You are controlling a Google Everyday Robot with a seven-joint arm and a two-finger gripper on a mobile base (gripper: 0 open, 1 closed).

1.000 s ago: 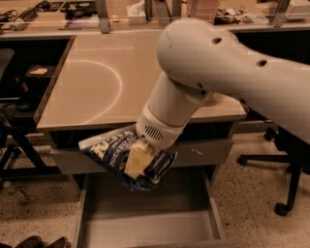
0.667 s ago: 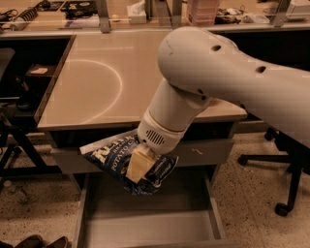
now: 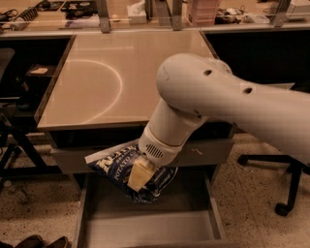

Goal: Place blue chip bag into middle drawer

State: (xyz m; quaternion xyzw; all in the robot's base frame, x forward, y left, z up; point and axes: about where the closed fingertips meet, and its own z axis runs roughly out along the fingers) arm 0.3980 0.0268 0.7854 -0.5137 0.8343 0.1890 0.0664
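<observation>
The blue chip bag [image 3: 119,164] is a crinkly navy bag with white lettering and a white top edge. My gripper [image 3: 141,175] is shut on the blue chip bag and holds it in the air above the open middle drawer [image 3: 145,227], in front of the closed drawer front above. A pale yellowish finger [image 3: 139,174] presses across the bag's face. The drawer is a wide grey metal one with a flat floor and low side walls, pulled out toward the camera. My white arm reaches in from the right.
The beige tabletop [image 3: 121,72] sits above the drawers. An office chair base [image 3: 278,193] stands on the floor at right. Dark chair legs [image 3: 14,150] are at left. Clutter lines the back counter [image 3: 145,12]. Shoes [image 3: 41,241] lie at the lower left.
The gripper with the bag has sunk slightly lower and toward the drawer opening. The bag stays gripped.
</observation>
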